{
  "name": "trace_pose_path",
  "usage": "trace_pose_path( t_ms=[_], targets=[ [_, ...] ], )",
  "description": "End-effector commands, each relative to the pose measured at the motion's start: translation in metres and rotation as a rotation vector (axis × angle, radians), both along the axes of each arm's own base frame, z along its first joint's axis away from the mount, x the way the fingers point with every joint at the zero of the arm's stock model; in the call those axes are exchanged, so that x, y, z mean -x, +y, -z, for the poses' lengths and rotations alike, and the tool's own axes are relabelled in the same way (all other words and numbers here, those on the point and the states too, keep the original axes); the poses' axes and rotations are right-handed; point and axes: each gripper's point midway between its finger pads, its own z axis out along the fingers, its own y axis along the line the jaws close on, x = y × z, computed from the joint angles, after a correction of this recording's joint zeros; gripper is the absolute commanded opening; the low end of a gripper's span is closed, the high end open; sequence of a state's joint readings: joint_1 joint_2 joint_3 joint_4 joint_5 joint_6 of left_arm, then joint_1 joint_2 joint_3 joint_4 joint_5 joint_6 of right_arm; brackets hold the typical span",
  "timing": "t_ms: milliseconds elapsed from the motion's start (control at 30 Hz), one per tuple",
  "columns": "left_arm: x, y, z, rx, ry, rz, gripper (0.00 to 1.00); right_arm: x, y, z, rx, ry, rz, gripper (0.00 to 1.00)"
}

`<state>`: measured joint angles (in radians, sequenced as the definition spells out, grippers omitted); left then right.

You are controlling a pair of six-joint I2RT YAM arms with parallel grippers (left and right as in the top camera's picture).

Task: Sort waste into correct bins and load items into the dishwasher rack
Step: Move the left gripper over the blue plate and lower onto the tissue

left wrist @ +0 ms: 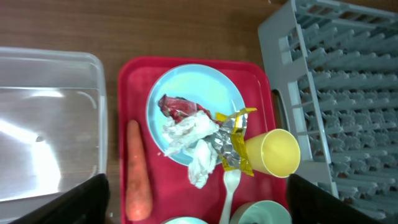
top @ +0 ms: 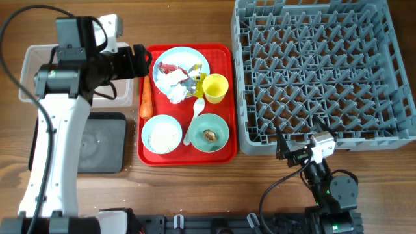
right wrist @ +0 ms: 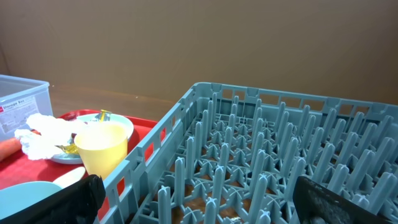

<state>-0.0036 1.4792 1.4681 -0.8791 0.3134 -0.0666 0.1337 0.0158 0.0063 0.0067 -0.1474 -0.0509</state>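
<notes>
With my left gripper (top: 142, 60) spread empty beside the pale blue round plate (left wrist: 205, 87) and my right gripper (top: 283, 148) spread empty by the grey pegged plastic rack (top: 312, 65), I judge the plate's crumpled white tissue (left wrist: 186, 134) feather-light and squashy, best pinched through its bunched middle.

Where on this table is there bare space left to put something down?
The wooden table is bare in front of the red tray, and behind it between the clear tub and the dishwasher rack, whose pegs hold nothing. The tray itself is crowded: plate, cup, bowls, spoon and carrot sit close together.
</notes>
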Motion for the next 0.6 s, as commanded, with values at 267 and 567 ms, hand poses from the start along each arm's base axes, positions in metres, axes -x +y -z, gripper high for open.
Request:
trace_pose_path(
  t_ms=[267,567],
  targets=[
    [-0.042,-0.042,0.095,-0.249,0.128,0.047,0.67,-0.001,-0.004,-0.002,0.008,-0.011,0.019,1.00],
    [-0.059,-0.056,0.157,-0.383,0.177,0.087,0.76,-0.001,-0.004,-0.002,0.008,-0.011,0.019,1.00]
  ],
)
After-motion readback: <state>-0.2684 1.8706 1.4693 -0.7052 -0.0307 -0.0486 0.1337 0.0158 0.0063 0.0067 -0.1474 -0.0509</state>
